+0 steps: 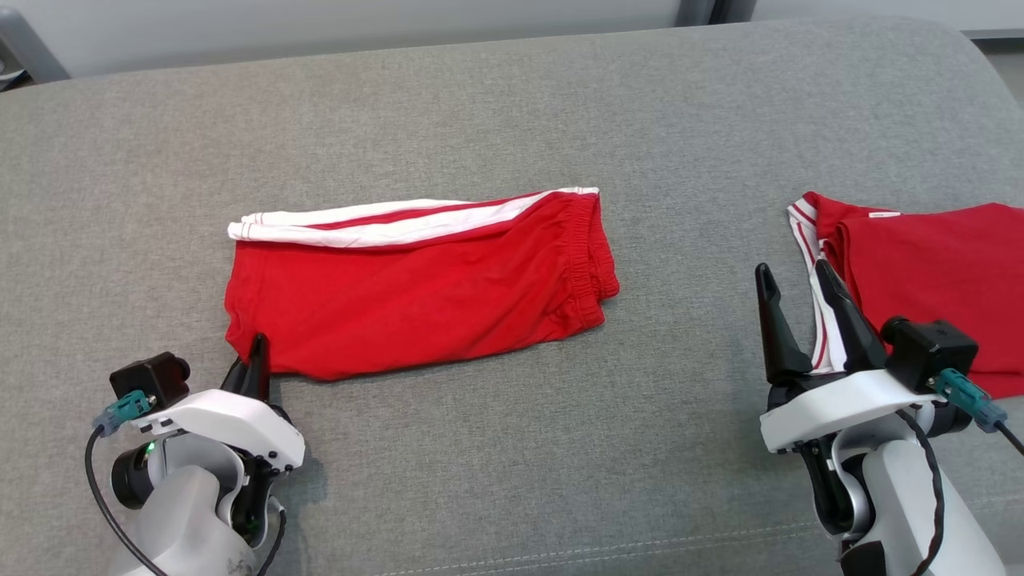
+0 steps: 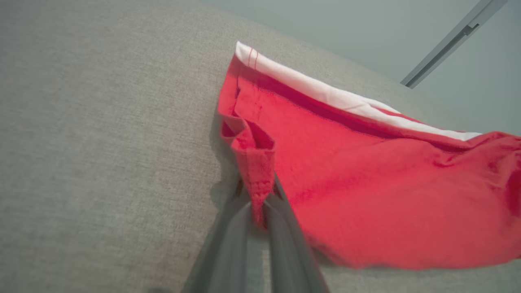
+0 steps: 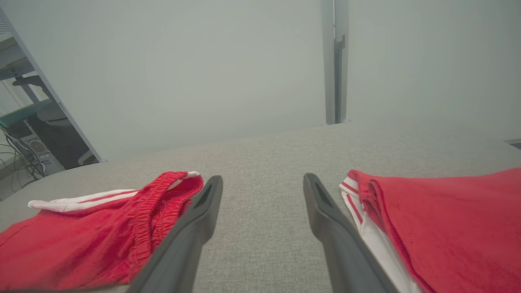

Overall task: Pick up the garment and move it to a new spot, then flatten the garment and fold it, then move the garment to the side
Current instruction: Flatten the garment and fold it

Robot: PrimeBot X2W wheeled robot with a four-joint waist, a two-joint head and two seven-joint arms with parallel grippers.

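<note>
With my left gripper (image 1: 258, 356) clamped on the red shorts' (image 1: 416, 296) hem corner (image 2: 254, 171) and right gripper (image 1: 794, 276) fingers apart, I lift low, straightening the corner.

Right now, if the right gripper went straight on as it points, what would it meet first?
Likely the pale panel beyond the gray cushion: the right gripper points almost level over the gap between the red shorts and the folded red garment.

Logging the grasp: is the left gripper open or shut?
Shut: left gripper pinches a hem corner of the red shorts between its fingers.
</note>
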